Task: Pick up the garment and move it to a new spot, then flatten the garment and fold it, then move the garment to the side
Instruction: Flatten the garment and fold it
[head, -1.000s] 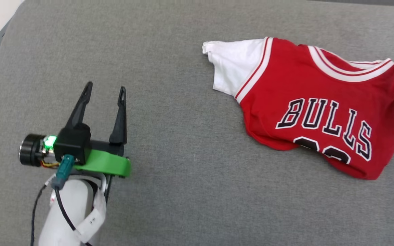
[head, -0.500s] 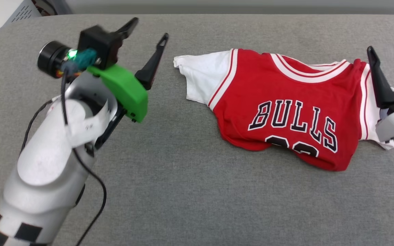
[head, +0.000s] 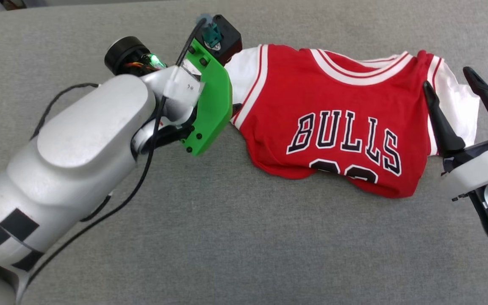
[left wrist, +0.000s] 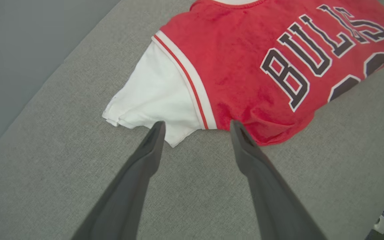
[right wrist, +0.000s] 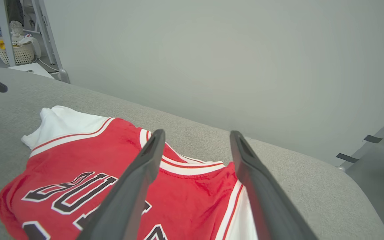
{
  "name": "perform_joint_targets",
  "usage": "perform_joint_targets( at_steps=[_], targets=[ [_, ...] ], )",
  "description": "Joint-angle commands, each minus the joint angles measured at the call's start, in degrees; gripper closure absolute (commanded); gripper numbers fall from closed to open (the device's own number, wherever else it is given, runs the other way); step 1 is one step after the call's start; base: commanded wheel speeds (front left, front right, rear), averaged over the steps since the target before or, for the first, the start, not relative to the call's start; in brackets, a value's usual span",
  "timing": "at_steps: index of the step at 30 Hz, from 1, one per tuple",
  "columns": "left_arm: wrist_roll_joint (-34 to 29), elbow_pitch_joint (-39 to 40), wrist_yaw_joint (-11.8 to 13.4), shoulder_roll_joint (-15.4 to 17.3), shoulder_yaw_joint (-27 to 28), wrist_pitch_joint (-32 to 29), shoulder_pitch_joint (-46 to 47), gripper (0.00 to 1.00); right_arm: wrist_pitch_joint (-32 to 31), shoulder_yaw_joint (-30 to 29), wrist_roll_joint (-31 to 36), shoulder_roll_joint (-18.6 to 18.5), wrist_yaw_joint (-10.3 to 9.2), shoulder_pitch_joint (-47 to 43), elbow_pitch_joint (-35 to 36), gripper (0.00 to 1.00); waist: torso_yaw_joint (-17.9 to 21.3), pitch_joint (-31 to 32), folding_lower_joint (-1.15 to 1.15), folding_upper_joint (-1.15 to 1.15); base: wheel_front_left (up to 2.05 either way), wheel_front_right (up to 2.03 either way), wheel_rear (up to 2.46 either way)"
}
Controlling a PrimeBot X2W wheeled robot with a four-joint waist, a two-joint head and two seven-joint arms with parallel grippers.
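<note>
The garment point(head: 333, 123) lies front up on the grey fabric surface point(head: 227, 237), in the upper centre of the head view. Its long axis runs sleeve to sleeve, 9 to 3 o'clock, with the collar toward 12 and the hem toward 6, bunched under. Black white-edged letters read "BULLS", sloping down toward 4 o'clock; the number beneath is half tucked away and unreadable. The left gripper point(left wrist: 197, 123) stands wide open and empty, tips at the white sleeve at the 9 o'clock end. The right gripper point(head: 447, 77) is spread wide too, holding nothing, by the 3 o'clock sleeve.
</note>
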State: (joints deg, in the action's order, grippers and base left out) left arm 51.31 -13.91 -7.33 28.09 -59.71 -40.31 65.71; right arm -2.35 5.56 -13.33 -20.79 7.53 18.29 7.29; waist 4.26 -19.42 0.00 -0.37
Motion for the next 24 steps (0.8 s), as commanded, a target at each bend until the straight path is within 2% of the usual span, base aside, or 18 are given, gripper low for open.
perform_joint_targets(
  at_steps=[1, 8, 14, 19, 20, 21, 24],
  targets=[
    [1.4, -1.0, -0.1, 0.7, -1.9, -1.1, 2.1, 0.00, 0.0, 0.4, -0.2, 0.3, -0.04, 0.9, 0.4, 0.00, 2.4, -2.9, 0.00, 0.37, 0.00, 0.00, 0.00],
    [4.6, -6.8, -0.1, 2.4, -10.9, -2.8, 7.9, 0.00, 1.3, 1.5, -0.3, 1.3, -0.04, 3.1, -0.2, 0.00, 5.2, -7.4, 0.00, 0.37, 0.00, 0.00, 0.00],
    [5.1, -9.8, -0.2, 3.7, -13.3, -4.0, 8.5, 0.00, 2.5, 2.8, -0.4, 2.1, -0.04, 4.2, -1.2, 0.00, 6.5, -10.1, 0.00, 0.37, 0.00, 0.00, 0.00],
    [5.2, -7.8, -0.2, 4.8, -13.6, -7.3, 6.1, 0.00, 3.4, 3.0, -0.5, 2.1, -0.04, 4.9, -2.2, 0.00, 6.7, -10.9, 0.00, 0.37, 0.00, 0.00, 0.00],
    [4.9, -7.1, -0.2, 5.0, -13.6, -7.9, 5.7, 0.73, 3.5, 3.0, -0.6, 2.1, -0.04, 5.0, -2.4, 0.00, 6.7, -10.9, 0.00, 0.37, 0.00, 0.00, 0.00],
    [4.3, -6.5, -0.2, 5.4, -13.6, -8.1, 5.5, 1.00, 3.6, 3.0, -0.6, 2.1, -0.04, 5.1, -2.6, 0.00, 6.7, -11.0, 0.00, 0.37, 0.00, 0.00, 0.00],
    [3.4, -4.9, -0.2, 5.9, -13.6, -7.2, 5.4, 1.00, 3.8, 2.7, -0.5, 1.9, -0.04, 5.2, -3.1, 0.00, 6.3, -10.6, 0.00, 0.37, 0.00, 0.00, 0.00]
  ],
)
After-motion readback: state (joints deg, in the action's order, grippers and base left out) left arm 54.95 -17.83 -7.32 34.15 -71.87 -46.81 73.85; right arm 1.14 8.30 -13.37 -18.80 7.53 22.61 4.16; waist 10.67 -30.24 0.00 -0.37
